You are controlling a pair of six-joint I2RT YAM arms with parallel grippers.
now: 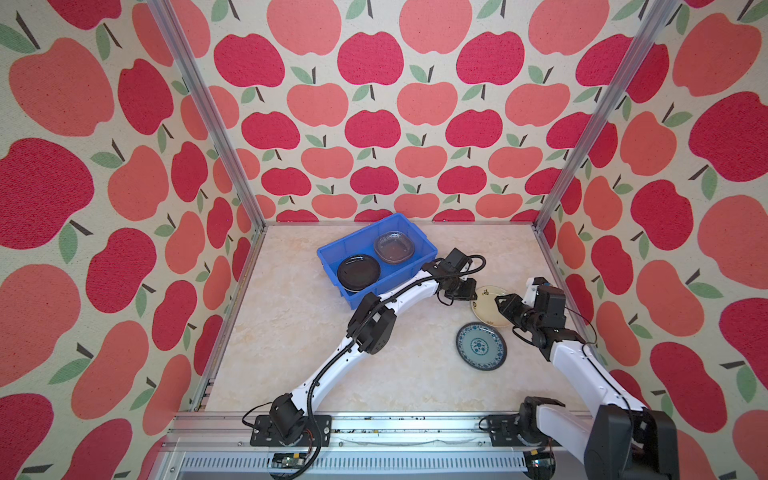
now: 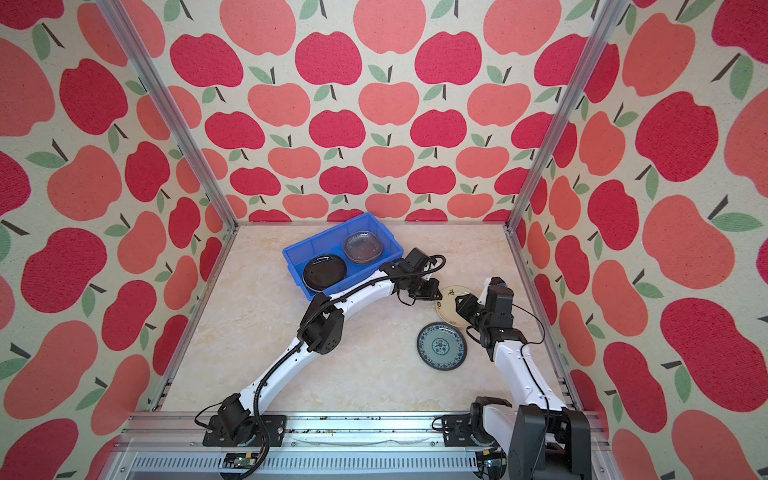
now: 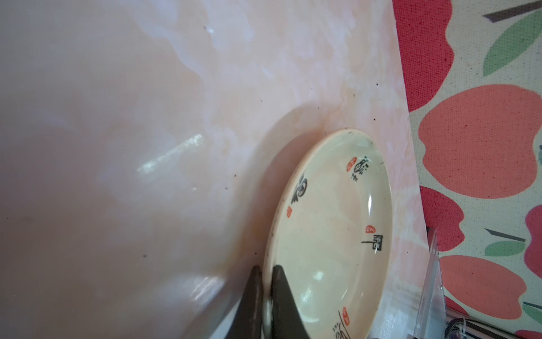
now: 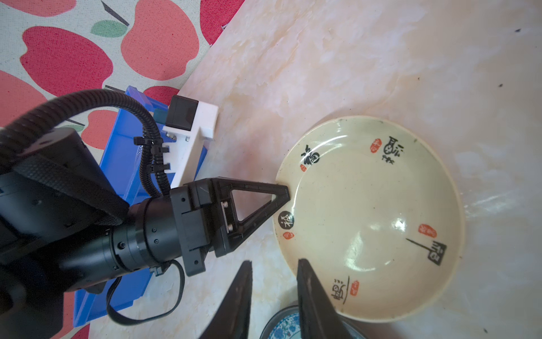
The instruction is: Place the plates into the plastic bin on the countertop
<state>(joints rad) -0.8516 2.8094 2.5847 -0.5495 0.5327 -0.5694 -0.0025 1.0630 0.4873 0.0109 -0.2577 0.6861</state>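
A cream plate (image 1: pixel 486 305) (image 2: pixel 449 301) with black and red characters lies at the countertop's (image 1: pixel 291 332) right side. My left gripper (image 1: pixel 473 293) (image 3: pixel 267 268) is shut on its rim, one finger above and one below. My right gripper (image 1: pixel 500 303) (image 4: pixel 274 264) stands open at the plate's near edge; one finger overlaps the rim, bare counter shows between the fingers. The cream plate (image 4: pixel 369 220) sits close to a blue-white patterned plate (image 1: pixel 481 347) (image 4: pixel 281 325) lying nearer. The blue plastic bin (image 1: pixel 357 232) (image 2: pixel 328 233) holds a black plate (image 1: pixel 358 272) and a clear glass plate (image 1: pixel 394 247).
The left arm stretches across the counter past the bin's right corner. Aluminium framing and the apple-patterned wall stand close behind the cream plate on the right. The right arm's base sits at the front rail.
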